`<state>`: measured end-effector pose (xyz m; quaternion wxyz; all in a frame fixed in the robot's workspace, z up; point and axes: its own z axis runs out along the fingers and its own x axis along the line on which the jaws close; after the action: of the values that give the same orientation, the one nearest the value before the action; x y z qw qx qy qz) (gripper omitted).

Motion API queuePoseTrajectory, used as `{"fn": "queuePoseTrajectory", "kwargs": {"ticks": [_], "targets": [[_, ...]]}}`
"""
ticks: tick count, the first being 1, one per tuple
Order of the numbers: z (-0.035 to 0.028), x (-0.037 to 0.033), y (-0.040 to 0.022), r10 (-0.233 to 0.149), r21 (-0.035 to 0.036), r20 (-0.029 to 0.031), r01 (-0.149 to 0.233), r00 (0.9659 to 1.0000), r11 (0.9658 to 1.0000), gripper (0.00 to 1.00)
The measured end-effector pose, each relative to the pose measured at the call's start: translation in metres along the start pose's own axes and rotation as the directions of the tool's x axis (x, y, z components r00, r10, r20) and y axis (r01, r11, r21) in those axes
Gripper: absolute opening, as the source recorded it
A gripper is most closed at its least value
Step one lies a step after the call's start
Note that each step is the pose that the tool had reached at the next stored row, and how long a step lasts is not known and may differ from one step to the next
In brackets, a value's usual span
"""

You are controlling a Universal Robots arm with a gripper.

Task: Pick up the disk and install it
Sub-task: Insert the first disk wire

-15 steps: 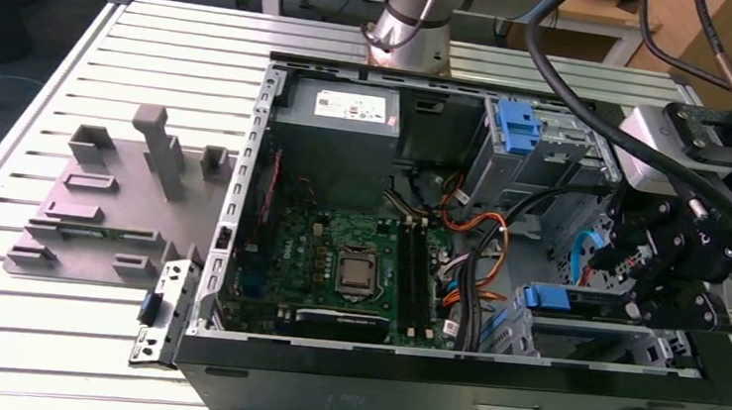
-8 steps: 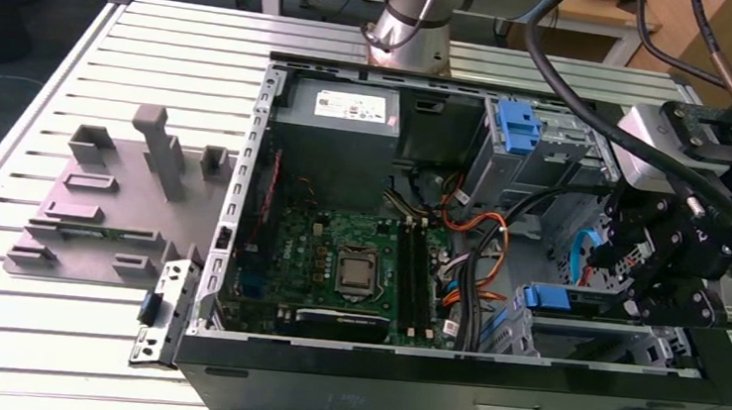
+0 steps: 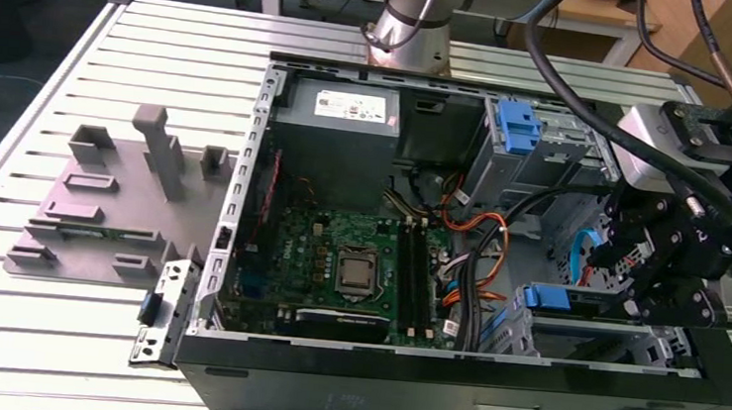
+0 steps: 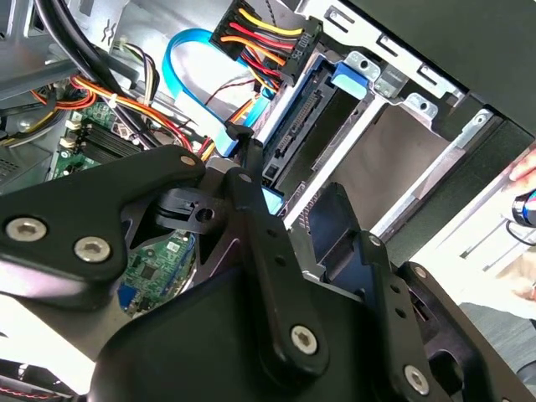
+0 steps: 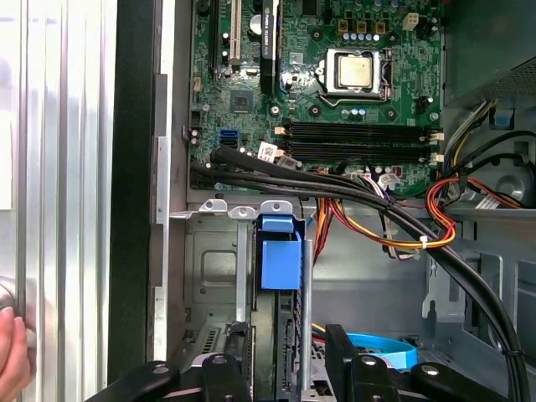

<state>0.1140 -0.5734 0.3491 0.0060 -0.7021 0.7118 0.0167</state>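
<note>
disk in the bay
the disk (image 5: 280, 268) sat edge-on in the drive bay (image 5: 209, 268) inside my gripper (image 5: 289, 335); i couldn't tell if i clamped it or if it was seated.

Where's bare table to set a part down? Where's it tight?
Free: table slats between the grey fixture and the far edge, and the strip before the fixture at the near edge. Crowded: cable bundle between motherboard and drive cage, pincer above the cage.
</note>
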Motion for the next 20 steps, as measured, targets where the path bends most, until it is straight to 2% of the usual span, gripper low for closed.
{"fn": "queuePoseTrajectory", "kwargs": {"ticks": [4,14,20], "targets": [[-0.0023,-0.0001,0.0000,0.000,0.0000,-0.0001,0.000,1.0000,1.0000,0.49],[-0.0145,-0.0005,0.0002,0.000,0.0000,0.0001,0.000,1.0000,1.0000,0.49],[-0.0150,-0.0027,0.0002,0.000,0.0000,-0.0015,0.000,1.0000,1.0000,0.49]]}}
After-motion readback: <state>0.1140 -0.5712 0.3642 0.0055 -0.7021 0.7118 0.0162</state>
